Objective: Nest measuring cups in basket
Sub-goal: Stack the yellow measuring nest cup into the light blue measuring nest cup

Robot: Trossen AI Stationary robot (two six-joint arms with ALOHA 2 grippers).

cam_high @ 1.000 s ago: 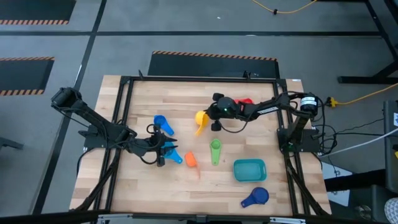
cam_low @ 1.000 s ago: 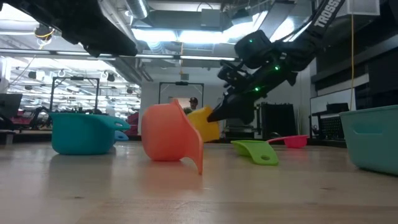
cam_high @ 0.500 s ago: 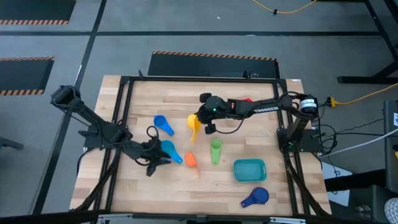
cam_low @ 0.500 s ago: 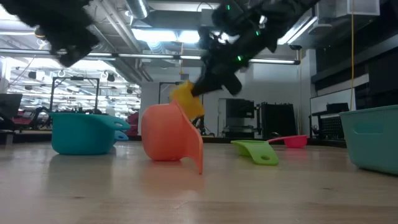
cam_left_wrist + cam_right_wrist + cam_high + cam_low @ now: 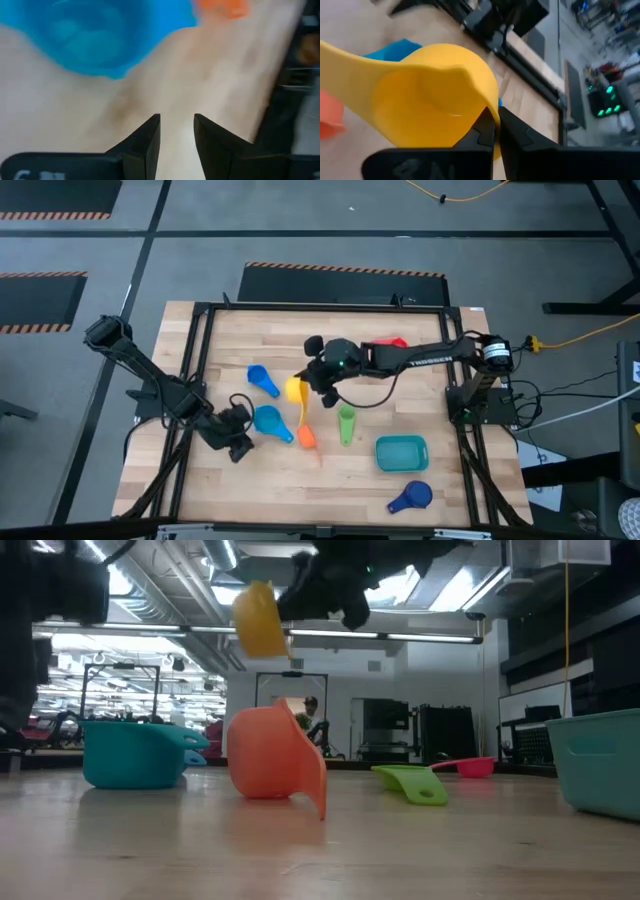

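High view: the right gripper (image 5: 312, 380) is pinching the yellow cup (image 5: 297, 392) at frame centre, while the left gripper (image 5: 243, 442), empty with fingers slightly parted, is sitting lower left beside the light blue cup (image 5: 267, 420). The basket (image 5: 401, 452) is lying lower right.

Low view: that yellow cup (image 5: 259, 620) is hanging at the top, above the orange cup (image 5: 275, 758).

Right wrist view: fingers (image 5: 485, 131) are clamping the yellow rim.
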